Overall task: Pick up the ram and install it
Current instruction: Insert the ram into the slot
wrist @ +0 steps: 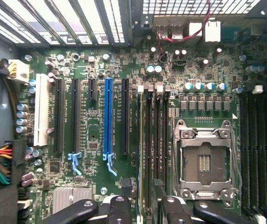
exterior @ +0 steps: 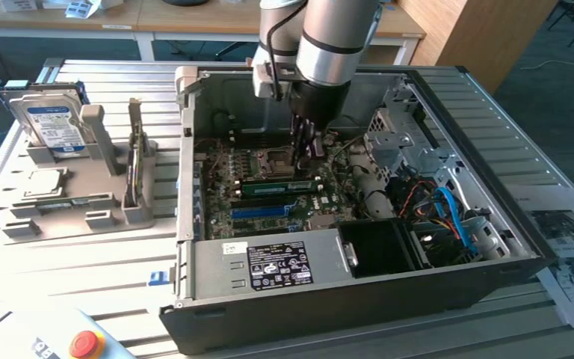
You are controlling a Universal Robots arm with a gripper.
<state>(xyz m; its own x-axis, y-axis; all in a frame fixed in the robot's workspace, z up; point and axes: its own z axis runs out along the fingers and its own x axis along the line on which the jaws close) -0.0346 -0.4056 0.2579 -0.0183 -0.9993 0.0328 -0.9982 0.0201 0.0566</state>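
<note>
- Ram [exterior: 277, 185]: green stick, standing on edge in a memory slot of the motherboard [exterior: 219, 203], inside the open computer case [exterior: 367, 303]. Picked and placed, by the look of it.
- Gripper [exterior: 309, 153]: directly above the stick, fingers [wrist: 159, 190] part open either side of its slot, clamping nothing.
- Outstanding: full seating unconfirmed; slot latches too small to judge.
- Processor socket [exterior: 272, 158]: just beyond, empty.
- Grey holder [exterior: 96, 138], by the tabletop [exterior: 87, 262] edge on the exterior view's left: hard drive [exterior: 56, 123], processor chip [exterior: 42, 182], two thin boards [exterior: 135, 149] on edge.
</note>
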